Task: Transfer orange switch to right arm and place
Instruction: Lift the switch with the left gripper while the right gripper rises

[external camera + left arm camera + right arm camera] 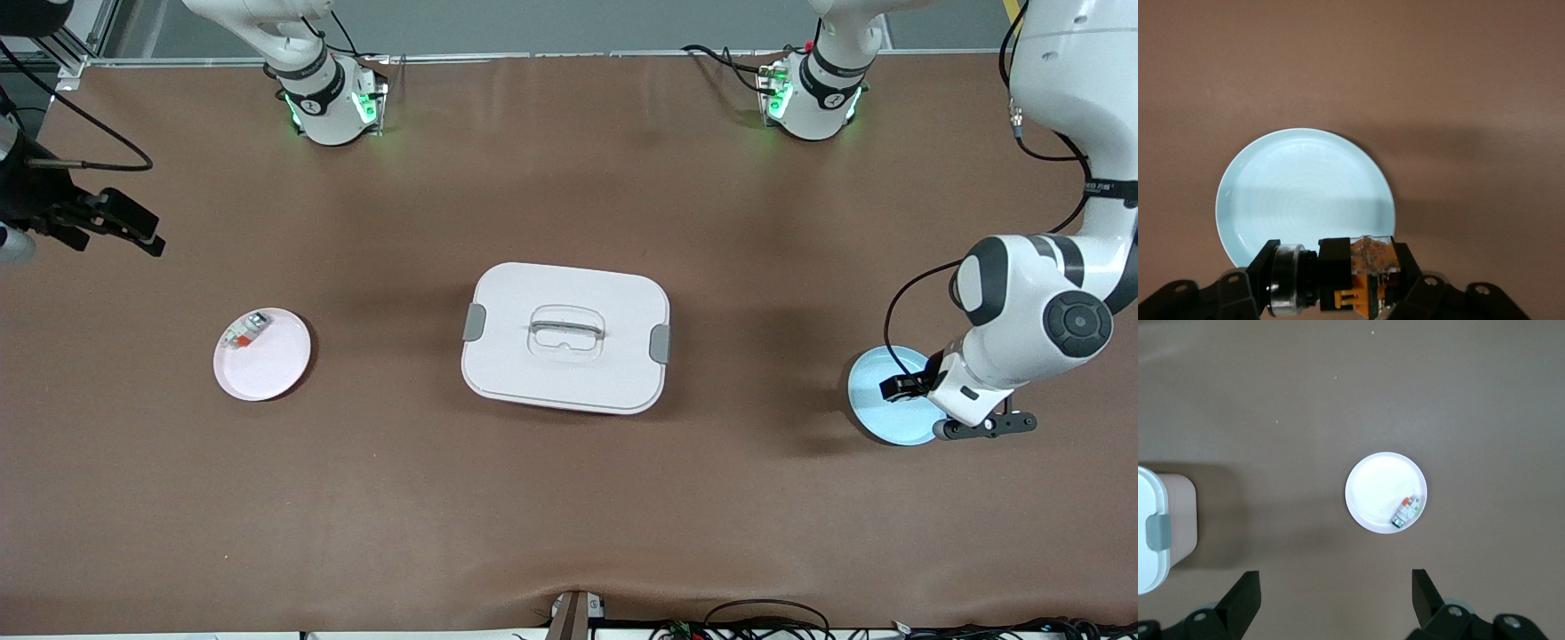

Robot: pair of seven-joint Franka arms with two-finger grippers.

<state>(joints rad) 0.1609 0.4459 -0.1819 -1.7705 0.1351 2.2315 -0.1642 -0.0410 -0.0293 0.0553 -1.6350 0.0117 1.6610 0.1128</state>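
Note:
The orange switch (1361, 273), a small black block with an orange and clear middle and a silver ring at one end, lies crosswise between the fingers of my left gripper (1338, 277), which is shut on it. This gripper (902, 388) hangs low over the light blue plate (876, 396) at the left arm's end of the table; the left wrist view shows the plate (1305, 187) bare. The right arm's gripper (133, 227) hovers at the right arm's end of the table. In its wrist view this gripper (1336, 590) is open and holds nothing.
A pink plate (271, 364) near the right arm's end carries a small white-grey part with a red-orange piece (244, 331). A white lidded box with grey latches (565, 338) stands mid-table. Brown mat covers the table. Cables lie along the edge nearest the front camera.

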